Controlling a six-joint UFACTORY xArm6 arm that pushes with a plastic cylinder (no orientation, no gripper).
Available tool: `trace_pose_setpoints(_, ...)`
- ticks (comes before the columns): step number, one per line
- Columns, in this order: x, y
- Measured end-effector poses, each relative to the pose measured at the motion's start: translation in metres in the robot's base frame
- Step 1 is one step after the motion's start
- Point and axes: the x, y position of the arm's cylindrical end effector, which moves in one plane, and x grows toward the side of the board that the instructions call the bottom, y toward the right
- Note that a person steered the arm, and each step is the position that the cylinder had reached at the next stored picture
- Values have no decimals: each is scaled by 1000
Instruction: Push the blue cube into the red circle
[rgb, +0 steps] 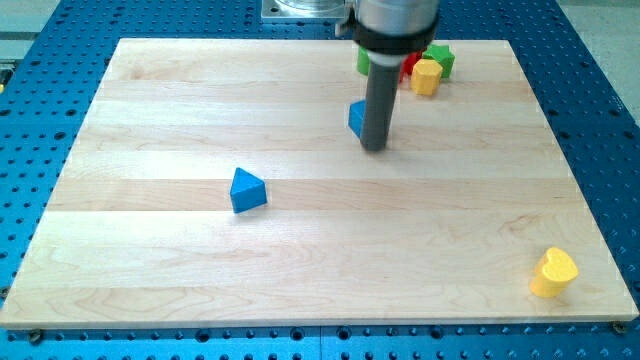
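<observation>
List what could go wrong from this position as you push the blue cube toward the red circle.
1. My tip sits on the right side of the blue cube, which the rod largely hides; a push from here may glance off.
2. The red block is crowded by the green block and a yellow block, which may be knocked.
3. The rod hides most of the red block.

My tip (375, 148) seemingly touching blue cube (356, 118)
</observation>
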Motion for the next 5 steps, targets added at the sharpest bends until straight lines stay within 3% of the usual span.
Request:
trace_pose_setpoints(1,-35,0)
trace_pose_setpoints(2,-14,-21)
trace_pose_setpoints(3,-24,-60)
trace_pose_setpoints(5,-57,-7)
